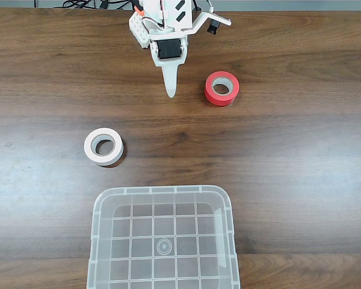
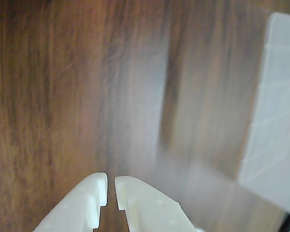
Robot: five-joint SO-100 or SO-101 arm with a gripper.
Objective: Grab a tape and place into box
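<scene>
The red tape (image 1: pixel 222 88) lies flat on the wooden table at the upper right of the fixed view, its grey core showing. My white gripper (image 1: pixel 171 91) points down the picture a little to the left of it, apart from it, shut with nothing held. In the wrist view the two white fingertips (image 2: pixel 111 186) nearly touch above bare wood. The clear plastic box (image 1: pixel 162 239) with a grid bottom stands at the bottom centre of the fixed view; a blurred pale corner of the box (image 2: pixel 275 111) shows at the right edge of the wrist view.
A white tape roll (image 1: pixel 103 146) lies left of centre, between the arm and the box. The arm's base (image 1: pixel 168 24) sits at the top edge with cables behind it. Brown wooden table (image 1: pixel 289 168) spreads all around.
</scene>
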